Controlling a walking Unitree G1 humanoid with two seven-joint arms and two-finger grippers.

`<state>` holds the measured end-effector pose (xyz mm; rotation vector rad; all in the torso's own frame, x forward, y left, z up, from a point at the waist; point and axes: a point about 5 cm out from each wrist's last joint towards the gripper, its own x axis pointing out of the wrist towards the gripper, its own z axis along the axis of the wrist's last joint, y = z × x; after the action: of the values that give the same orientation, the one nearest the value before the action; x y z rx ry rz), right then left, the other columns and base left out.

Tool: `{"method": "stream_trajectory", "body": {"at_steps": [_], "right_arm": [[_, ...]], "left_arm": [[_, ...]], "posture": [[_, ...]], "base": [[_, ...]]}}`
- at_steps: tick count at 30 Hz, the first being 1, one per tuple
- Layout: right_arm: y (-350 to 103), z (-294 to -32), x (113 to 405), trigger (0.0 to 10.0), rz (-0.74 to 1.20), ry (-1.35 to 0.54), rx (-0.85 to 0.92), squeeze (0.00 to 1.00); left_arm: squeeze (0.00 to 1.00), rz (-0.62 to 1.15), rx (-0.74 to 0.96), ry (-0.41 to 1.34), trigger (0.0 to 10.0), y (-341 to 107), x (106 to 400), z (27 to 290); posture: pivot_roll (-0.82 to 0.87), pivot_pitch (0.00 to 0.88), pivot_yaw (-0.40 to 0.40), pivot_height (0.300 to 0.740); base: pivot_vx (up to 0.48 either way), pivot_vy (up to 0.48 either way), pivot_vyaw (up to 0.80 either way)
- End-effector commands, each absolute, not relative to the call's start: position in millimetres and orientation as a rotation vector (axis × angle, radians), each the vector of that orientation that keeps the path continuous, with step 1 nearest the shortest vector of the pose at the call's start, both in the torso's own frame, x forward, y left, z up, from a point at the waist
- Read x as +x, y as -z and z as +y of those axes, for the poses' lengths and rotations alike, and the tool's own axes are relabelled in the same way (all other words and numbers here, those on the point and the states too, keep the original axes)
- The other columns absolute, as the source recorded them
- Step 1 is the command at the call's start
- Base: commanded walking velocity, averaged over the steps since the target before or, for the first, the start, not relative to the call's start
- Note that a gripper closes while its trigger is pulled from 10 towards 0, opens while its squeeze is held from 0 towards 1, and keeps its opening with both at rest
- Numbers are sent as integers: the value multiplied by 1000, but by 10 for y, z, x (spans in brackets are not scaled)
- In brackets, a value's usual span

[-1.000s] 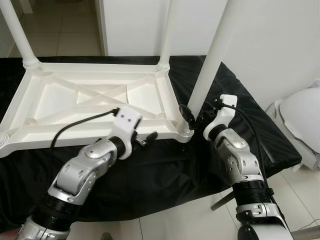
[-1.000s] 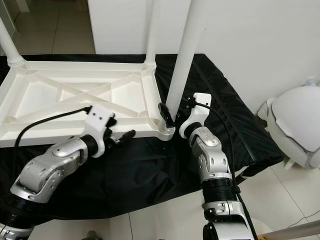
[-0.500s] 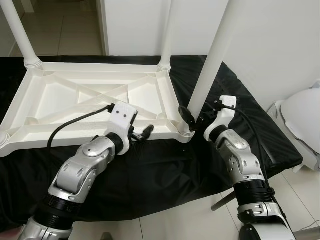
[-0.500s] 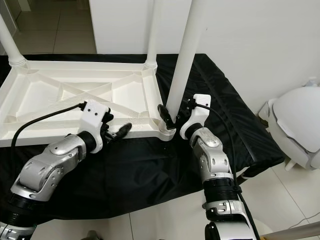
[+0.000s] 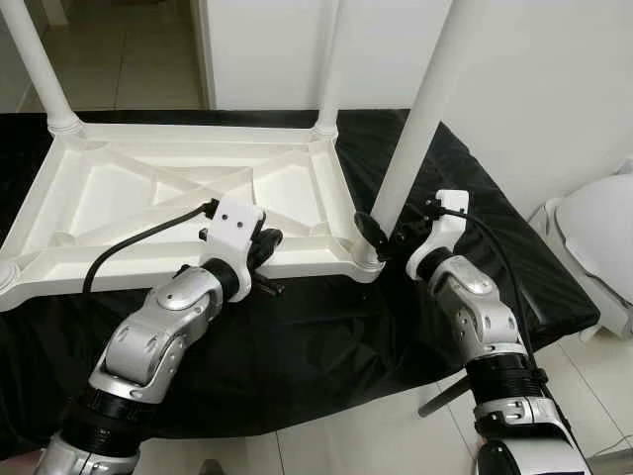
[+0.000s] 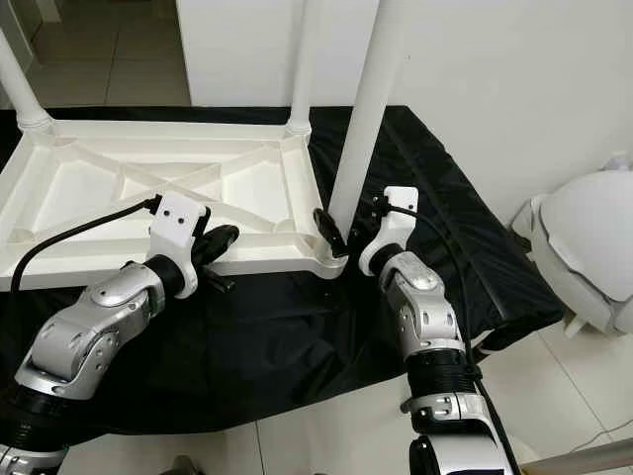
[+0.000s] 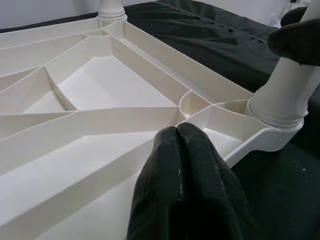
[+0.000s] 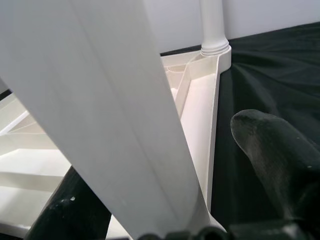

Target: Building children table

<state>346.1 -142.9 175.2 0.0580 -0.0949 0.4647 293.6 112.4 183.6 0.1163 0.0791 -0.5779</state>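
Table leg [image 5: 410, 148] straddled low down by right gripper [image 5: 388, 233], fingers spread either side, seated upright in near-right corner socket of upturned white tabletop [image 5: 89, 193] on black cloth [image 5: 326, 336]. Left gripper [image 7: 182, 150] pressed together, over near rim. Judged light, stiff, slick plastic; best gripped low, beside socket.

Room around the upturned white plastic table top [image 5: 188, 193]

Its ribbed underside lies open between upright white legs [image 5: 415, 129] at the corners (the near-right one straddled by black fingers [image 8: 272, 150]); black cloth [image 5: 326, 336] in front is bare.
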Motion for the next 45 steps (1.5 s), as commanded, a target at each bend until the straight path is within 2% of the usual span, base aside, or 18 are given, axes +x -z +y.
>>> {"method": "stream_trajectory", "body": {"at_steps": [1,2,7,8,10,11,13,14,16,18,25,26,27,29,33,36,38,45], "right_arm": [[-1743,-1440,3469,10000,-94,-471,62,0],[-1750,-1438,3472,10000,-98,-471,59,0],[-1754,-1437,3474,10000,-106,-477,80,0],[-1758,-1438,3470,4902,-108,-481,83,0],[-1760,-1440,3468,4902,-111,-484,84,0],[-1771,-1441,3464,3882,-113,-490,81,0],[-1771,-1441,3464,3882,-113,-490,81,0],[-1770,-1442,3466,10000,-110,-492,80,0],[-1768,-1444,3465,10000,-105,-496,76,0],[-1759,-1442,3458,10000,-100,-503,67,0],[-1751,-1437,3452,10000,-98,-511,66,0],[-1750,-1424,3441,10000,-97,-526,68,0],[-1750,-1424,3441,10000,-97,-526,68,0],[-1751,-1413,3433,10000,-97,-539,69,0],[-1751,-1406,3426,10000,-98,-546,70,0],[-1746,-1398,3407,10000,-95,-552,73,0],[-1746,-1400,3403,10000,-95,-552,74,0],[-1745,-1416,3399,10000,-94,-552,71,0]], "left_arm": [[0,74,127,622,0,-1851,2901,1113],[0,84,138,624,10000,-1844,2899,1125],[0,99,202,691,10000,-1839,2809,1186],[0,109,212,709,10000,-1844,2770,1229],[0,116,217,718,10000,-1847,2744,1256],[0,146,269,766,10000,-1841,2636,1331],[0,146,269,766,10000,-1841,2636,1331],[0,183,293,791,10000,-1818,2577,1372],[0,236,319,822,10000,-1777,2488,1436],[0,370,332,850,10000,-1654,2335,1570],[0,471,313,782,10000,-1519,2348,1646],[0,563,304,599,10000,-1346,2482,1797],[0,563,304,599,10000,-1346,2482,1797],[0,604,313,493,10000,-1268,2549,1897],[0,612,313,450,10000,-1261,2582,1951],[0,600,261,212,10000,-1326,2741,2270],[0,595,251,172,10000,-1345,2758,2332],[0,568,228,194,10000,-1474,2756,2383]], "posture": [[20,63,-87,740],[19,63,-88,740],[19,64,-87,740],[17,66,-87,740],[17,67,-87,740],[13,70,-86,740],[13,70,-86,740],[11,71,-85,740],[12,75,-84,740],[12,79,-84,740],[14,81,-86,740],[12,84,-88,740],[12,84,-88,740],[11,84,-88,740],[10,86,-88,740],[2,89,-85,740],[1,89,-85,740],[1,92,-82,740]], "base": [[0,0,0],[0,0,0],[0,0,0],[0,0,0],[0,0,0],[0,0,0],[0,0,0],[0,0,0],[0,0,0],[0,0,0],[0,0,0],[0,0,0],[0,0,0],[0,0,0],[0,0,0],[0,0,0],[0,0,0],[0,0,0]]}}
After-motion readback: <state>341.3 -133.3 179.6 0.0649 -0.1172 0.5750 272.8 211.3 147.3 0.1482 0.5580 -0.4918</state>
